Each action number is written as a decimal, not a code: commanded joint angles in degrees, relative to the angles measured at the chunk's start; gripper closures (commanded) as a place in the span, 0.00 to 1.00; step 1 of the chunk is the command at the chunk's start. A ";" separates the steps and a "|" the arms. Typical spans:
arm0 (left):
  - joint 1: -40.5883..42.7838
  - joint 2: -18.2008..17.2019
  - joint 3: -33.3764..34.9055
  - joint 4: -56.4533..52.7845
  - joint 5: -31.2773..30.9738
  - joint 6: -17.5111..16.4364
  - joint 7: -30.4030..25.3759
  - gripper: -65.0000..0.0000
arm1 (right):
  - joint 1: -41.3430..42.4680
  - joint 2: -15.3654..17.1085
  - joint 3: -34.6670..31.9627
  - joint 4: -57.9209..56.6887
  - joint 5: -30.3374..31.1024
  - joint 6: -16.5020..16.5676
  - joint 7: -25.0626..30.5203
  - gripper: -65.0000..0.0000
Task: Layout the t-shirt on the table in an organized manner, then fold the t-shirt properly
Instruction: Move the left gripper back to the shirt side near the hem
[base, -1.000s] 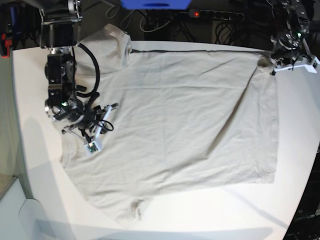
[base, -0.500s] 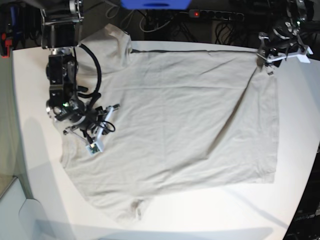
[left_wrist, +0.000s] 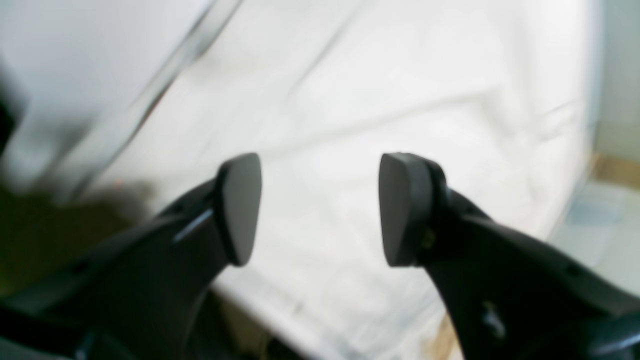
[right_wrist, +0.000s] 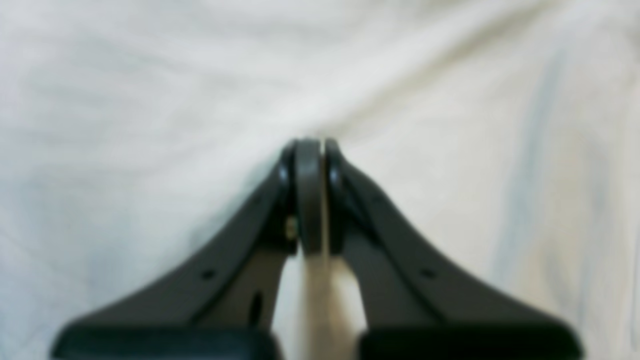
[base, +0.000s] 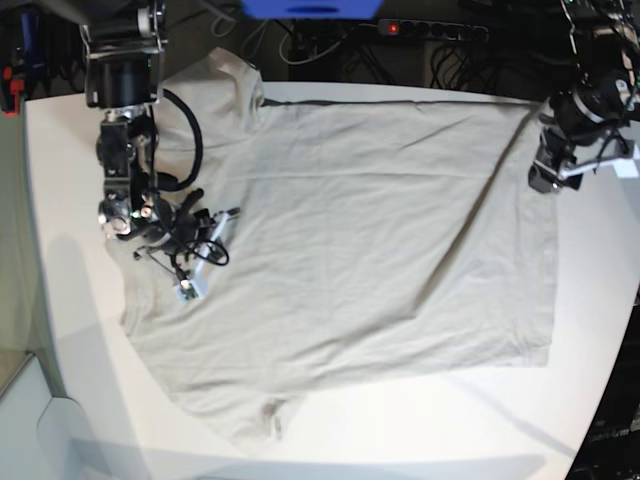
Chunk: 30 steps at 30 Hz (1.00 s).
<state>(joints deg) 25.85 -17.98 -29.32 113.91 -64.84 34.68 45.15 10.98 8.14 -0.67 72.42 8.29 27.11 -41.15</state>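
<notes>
my left gripper (left_wrist: 320, 210) stood with its jaws apart and nothing between them, hanging over the right-hand edge of the t-shirt (base: 380, 250) near the table's (base: 600, 330) far right corner. my right gripper (right_wrist: 312, 195) was pinched tight on a fold of the cloth, on the collar side by the table's left edge; a strip of fabric showed between the pads in the wrist view. the shirt lay spread across the middle of the table, mostly flat, one sleeve over the far edge, the other reaching toward the near edge, a long diagonal crease running from the far right corner toward the middle.

judgement: layout was nearly done, folding not begun. to do the step well i would keep the right grip low, pull gently outward, not up, so the collar side does not bunch. the left should come down on the hem corner, take only a thin pinch and draw away from the right, so the crease eases out. risk: lifting drags the whole shirt.
</notes>
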 joint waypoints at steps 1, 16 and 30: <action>-1.54 -1.58 -0.35 0.07 -4.74 1.59 0.52 0.44 | 0.84 1.13 0.27 -0.82 -0.95 -0.34 0.13 0.98; -27.91 -5.71 2.73 -31.05 2.82 1.59 0.52 0.44 | 3.21 3.86 3.61 -8.55 -1.04 -0.70 3.91 0.98; -41.54 -1.58 15.47 -46.79 17.67 -9.23 -0.35 0.84 | 3.39 3.59 3.35 -8.47 -0.95 -0.70 4.18 0.98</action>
<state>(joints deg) -13.80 -18.59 -13.47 66.15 -46.98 26.59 45.39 14.26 11.40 2.81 63.99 9.04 27.07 -34.26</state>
